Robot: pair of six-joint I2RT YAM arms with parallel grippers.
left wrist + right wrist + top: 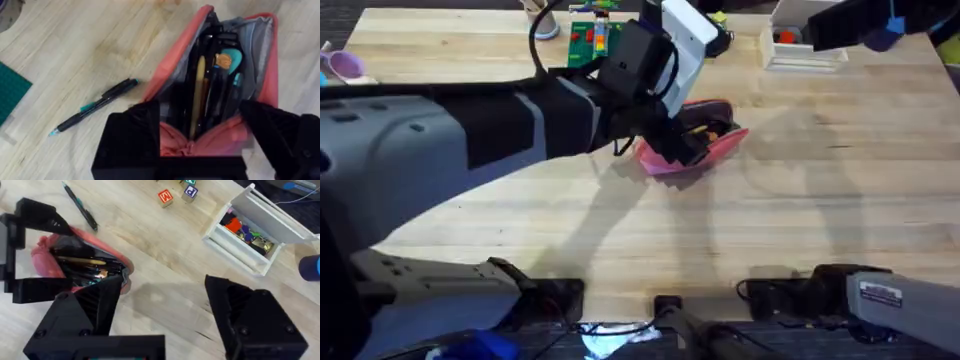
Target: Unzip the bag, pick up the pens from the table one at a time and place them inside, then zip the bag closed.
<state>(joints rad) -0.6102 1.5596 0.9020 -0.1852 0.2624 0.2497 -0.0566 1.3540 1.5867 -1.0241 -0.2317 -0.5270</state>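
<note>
Pink bag (260, 85) unzipped between left pincer (200, 145) fingers, black pen (95, 106) beside

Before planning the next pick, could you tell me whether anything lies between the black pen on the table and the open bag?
Nothing visible does: bare table separates the black pen from the bag's side. The open left pincer straddles the bag's end, away from that path.

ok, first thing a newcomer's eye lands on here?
The pink bag gaping open mid-table, stuffed with pens including a tan-yellow one, the left end effector open and straddling its near end. Next, a black pen lying loose on the table beside the bag. The right end effector hangs open high up, well away from the bag, a white box of small items nearby.
</note>
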